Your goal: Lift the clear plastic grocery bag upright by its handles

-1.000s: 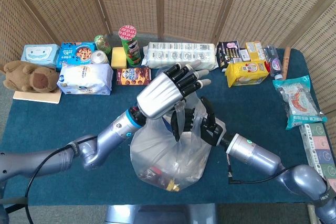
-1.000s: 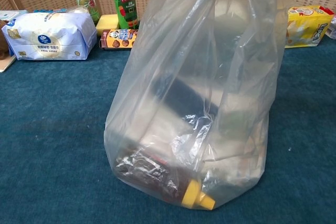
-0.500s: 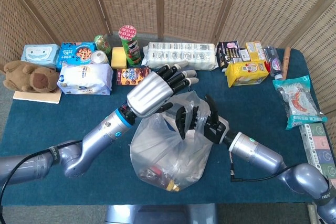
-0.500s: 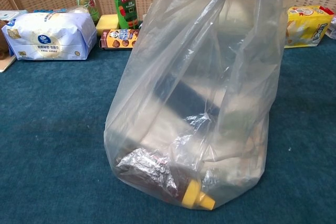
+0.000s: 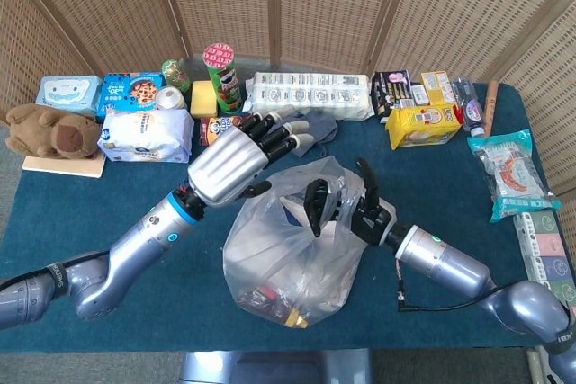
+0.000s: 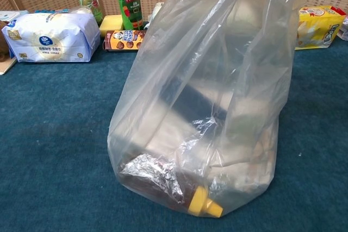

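head view: my right hand point(image 5: 346, 206) grips the handles of the plastic bag point(image 5: 288, 249), which stands upright at the near middle of the table point(image 5: 90, 213); my left hand point(image 5: 236, 155) hovers beside it, fingers spread, holding nothing. chest view: bag point(image 6: 201, 123) resting on the cloth, yellow cap point(image 6: 204, 204) at its bottom.

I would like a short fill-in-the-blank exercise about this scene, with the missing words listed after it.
1. The clear plastic grocery bag is held at its handles by the robot's ____ hand.
2. The left hand holds ____.
3. The bag's bottom rests on the ____ tablecloth.
4. Inside the bag lies something with a ____ cap.

Missing words: right; nothing; blue; yellow
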